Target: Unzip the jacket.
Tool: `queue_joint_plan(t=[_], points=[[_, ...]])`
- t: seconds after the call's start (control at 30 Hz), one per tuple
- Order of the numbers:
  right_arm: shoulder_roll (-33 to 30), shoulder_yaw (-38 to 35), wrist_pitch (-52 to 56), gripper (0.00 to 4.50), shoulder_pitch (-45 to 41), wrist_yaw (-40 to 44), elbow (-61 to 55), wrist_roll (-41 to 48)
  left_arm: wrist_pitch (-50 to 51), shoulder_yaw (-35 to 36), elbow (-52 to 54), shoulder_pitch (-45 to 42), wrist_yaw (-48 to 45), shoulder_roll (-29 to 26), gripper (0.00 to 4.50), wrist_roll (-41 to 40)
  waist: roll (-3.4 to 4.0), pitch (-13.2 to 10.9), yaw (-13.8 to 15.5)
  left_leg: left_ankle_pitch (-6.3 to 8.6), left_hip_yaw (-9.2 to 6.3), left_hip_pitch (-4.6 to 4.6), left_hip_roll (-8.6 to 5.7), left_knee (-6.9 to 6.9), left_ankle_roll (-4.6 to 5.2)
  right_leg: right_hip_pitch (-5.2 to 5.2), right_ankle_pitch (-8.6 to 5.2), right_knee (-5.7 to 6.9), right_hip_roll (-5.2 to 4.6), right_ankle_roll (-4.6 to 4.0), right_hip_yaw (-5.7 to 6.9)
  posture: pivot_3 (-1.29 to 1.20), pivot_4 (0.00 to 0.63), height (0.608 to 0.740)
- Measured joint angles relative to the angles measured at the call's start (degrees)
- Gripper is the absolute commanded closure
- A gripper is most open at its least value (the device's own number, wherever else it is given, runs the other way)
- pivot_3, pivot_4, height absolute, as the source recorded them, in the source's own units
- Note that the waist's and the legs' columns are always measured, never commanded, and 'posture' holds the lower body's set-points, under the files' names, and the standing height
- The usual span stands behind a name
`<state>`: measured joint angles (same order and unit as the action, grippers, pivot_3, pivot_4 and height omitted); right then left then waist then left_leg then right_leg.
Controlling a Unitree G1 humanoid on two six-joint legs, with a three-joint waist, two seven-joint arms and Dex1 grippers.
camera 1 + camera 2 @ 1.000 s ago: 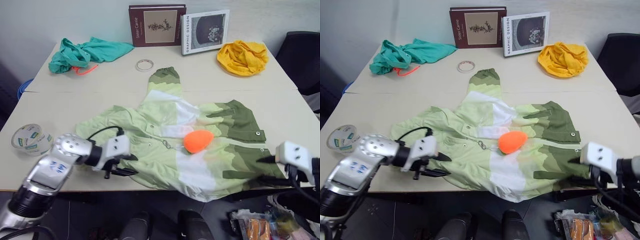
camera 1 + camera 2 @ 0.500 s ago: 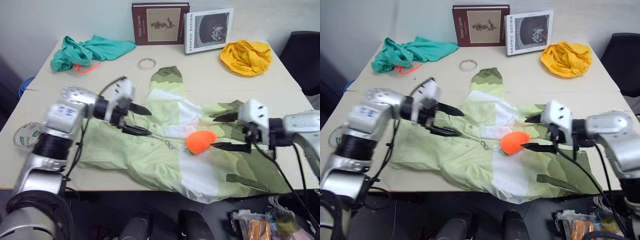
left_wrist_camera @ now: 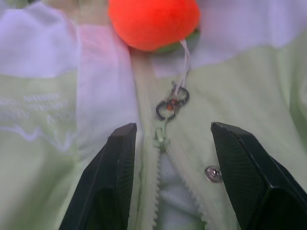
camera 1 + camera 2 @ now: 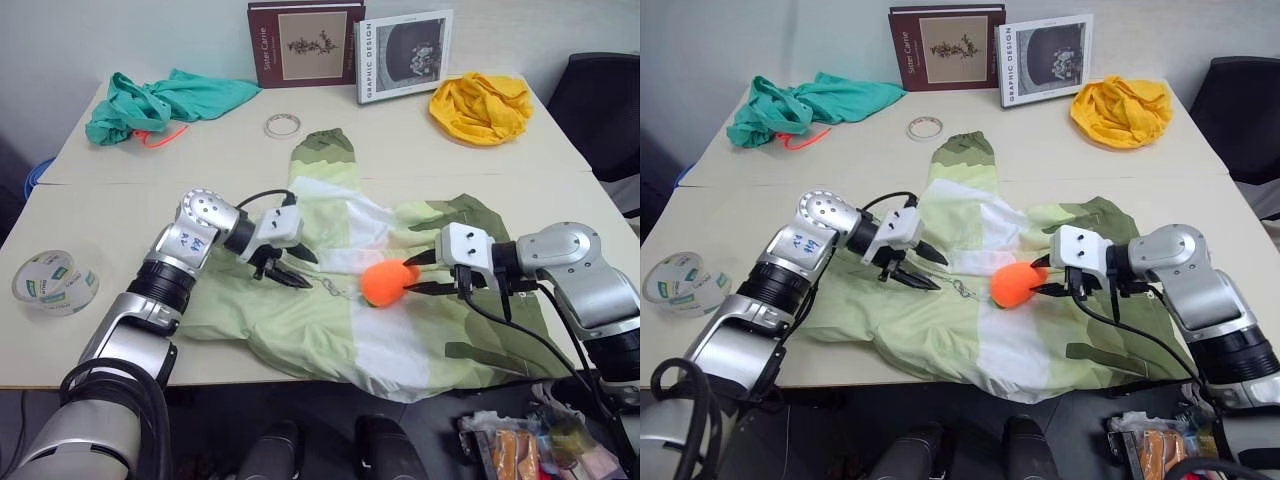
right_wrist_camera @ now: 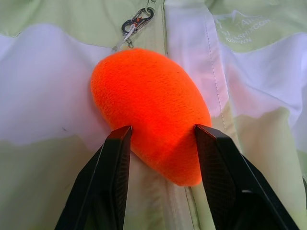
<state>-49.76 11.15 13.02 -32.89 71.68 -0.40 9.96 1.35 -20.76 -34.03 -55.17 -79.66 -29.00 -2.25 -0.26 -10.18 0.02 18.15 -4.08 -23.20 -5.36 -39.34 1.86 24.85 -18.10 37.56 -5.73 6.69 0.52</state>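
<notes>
The light-green jacket [image 4: 330,325] lies flat across the table's near half, its front zipper [image 3: 156,191] facing up. A small metal ring [image 3: 171,103] hangs on the zipper pull, and a cord ties it to an orange soft ball [image 4: 388,283] resting on the white chest block. My left gripper [image 4: 305,271] hovers open over the zipper, one finger on each side of the zipper line, the ring just past the tips. From the right, my right gripper [image 4: 415,277] has its fingers against both sides of the ball's near end [image 5: 153,105].
Two books [image 4: 305,45] stand against the back wall. A teal cloth [image 4: 160,100] lies back left, a yellow cloth [image 4: 480,95] back right, a tape ring [image 4: 283,125] between them. Tape rolls [image 4: 52,283] sit at the left edge. A black chair [image 4: 605,110] stands at the right.
Both arms swung in from the table's front edge over the jacket. The left gripper came to the zipper pull and opened wider; the right gripper reached the orange ball and closed onto it.
</notes>
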Motion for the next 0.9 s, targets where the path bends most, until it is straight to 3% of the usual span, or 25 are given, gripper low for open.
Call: queue_joint_plan(t=[0.13,0.17,0.4,0.57,0.9], points=[[0.8,0.0,-0.2,4.36,0.7,0.2,0.0,-0.3,-4.0,-0.4,-5.1,0.5,8.2,4.0,1.99,4.3,0.0,0.0,0.6,0.0,-0.04,0.0,-0.02,-0.05,0.01,-0.03,0.0,0.0,-0.01,0.0,0.02,0.0,0.15,0.74],[0.8,-0.1,-0.1,4.47,1.6,0.3,-0.5,-0.2,-4.2,-0.3,-5.3,0.6,9.0,4.6,1.99,4.5,0.0,0.0,0.7,0.0,-0.04,0.0,-0.02,-0.07,0.01,-0.04,0.0,0.0,-0.01,0.0,0.02,0.0,0.15,0.74],[0.8,-0.5,1.3,4.47,4.7,-0.1,-3.9,0.9,-7.8,-0.6,-7.2,1.1,11.7,5.3,1.99,6.0,-0.03,0.1,1.4,0.0,-0.06,0.22,-0.02,-0.35,0.0,-0.33,0.0,-0.05,-0.01,0.0,-0.05,0.0,0.15,0.74],[-0.4,-3.3,0.3,4.47,5.0,-4.5,-1.6,-1.1,-8.2,-0.5,-4.3,2.9,8.9,2.9,1.99,6.0,0.01,0.1,1.1,0.03,-0.03,0.36,0.01,-0.21,-0.04,-0.33,-0.01,0.0,0.03,-0.02,-0.37,0.0,0.15,0.74],[-11.9,-26.7,0.5,4.47,16.6,-8.4,5.2,1.1,-8.9,0.0,-1.3,5.5,7.4,0.1,1.99,5.7,0.0,0.2,1.0,0.04,0.16,1.04,0.04,0.36,-0.06,-0.56,-0.04,-0.07,0.23,-0.08,-0.76,0.0,0.15,0.74]])
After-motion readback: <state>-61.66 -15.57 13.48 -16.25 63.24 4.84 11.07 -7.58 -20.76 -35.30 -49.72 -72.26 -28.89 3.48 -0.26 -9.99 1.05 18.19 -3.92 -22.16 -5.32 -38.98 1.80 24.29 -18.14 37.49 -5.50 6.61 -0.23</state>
